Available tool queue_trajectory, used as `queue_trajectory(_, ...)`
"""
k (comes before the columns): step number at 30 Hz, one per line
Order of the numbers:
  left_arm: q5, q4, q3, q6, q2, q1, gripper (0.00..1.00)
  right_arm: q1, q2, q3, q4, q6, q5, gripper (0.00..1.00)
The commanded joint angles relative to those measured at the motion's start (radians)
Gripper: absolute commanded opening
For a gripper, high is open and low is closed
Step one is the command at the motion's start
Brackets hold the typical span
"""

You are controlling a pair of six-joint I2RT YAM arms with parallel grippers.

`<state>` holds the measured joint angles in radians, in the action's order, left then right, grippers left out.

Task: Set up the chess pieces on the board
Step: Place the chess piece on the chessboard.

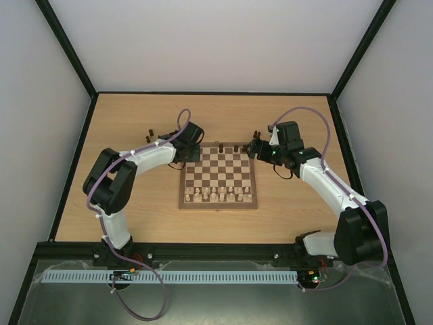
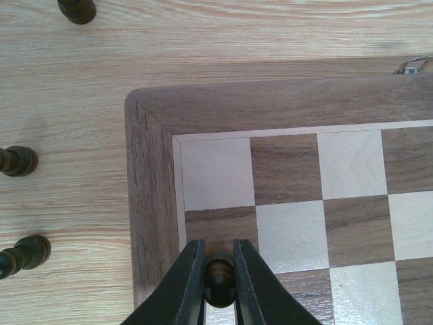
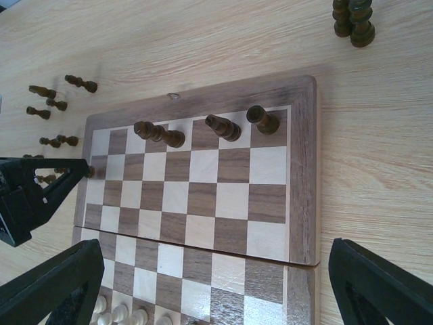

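The board (image 1: 218, 202) lies in the middle of the table. My left gripper (image 2: 218, 254) is shut on a dark brown chess piece (image 2: 220, 281) over the second square from the far edge in the board's (image 2: 152, 203) left column. In the top view the left gripper (image 1: 192, 157) is at the board's far left corner. My right gripper (image 3: 215, 250) is wide open and empty above the board's (image 3: 304, 169) right half, near its far right corner (image 1: 256, 150). Three dark pieces (image 3: 223, 127) stand on the far row.
Loose dark pieces lie on the table left of the board (image 2: 19, 161) (image 1: 150, 133) and beyond its far right corner (image 3: 353, 19) (image 1: 257, 134). Pale cream pieces (image 1: 218, 196) fill the board's near rows. Black frame rails edge the table.
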<state>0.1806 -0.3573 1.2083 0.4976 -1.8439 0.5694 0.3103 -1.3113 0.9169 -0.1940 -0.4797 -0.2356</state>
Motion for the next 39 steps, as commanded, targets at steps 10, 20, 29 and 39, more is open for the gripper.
queue_trajectory(10, 0.004, 0.01, 0.007, -0.006, -0.025, 0.004, 0.18, 0.007, -0.018, -0.012, 0.006, -0.007, -0.017, 0.92)
queue_trajectory(20, 0.012, 0.017, -0.002, 0.0, 0.012, 0.004, 0.37, 0.01, -0.017, -0.015, 0.006, -0.007, -0.017, 0.92)
queue_trajectory(29, 0.096, -0.035, -0.093, 0.016, 0.225, -0.048, 0.56, 0.014, -0.014, -0.015, 0.011, -0.008, -0.034, 0.91)
queue_trajectory(39, 0.126, 0.051, -0.197, 0.067, 0.186, -0.143, 0.58, 0.026, -0.013, -0.014, 0.011, -0.007, -0.044, 0.91)
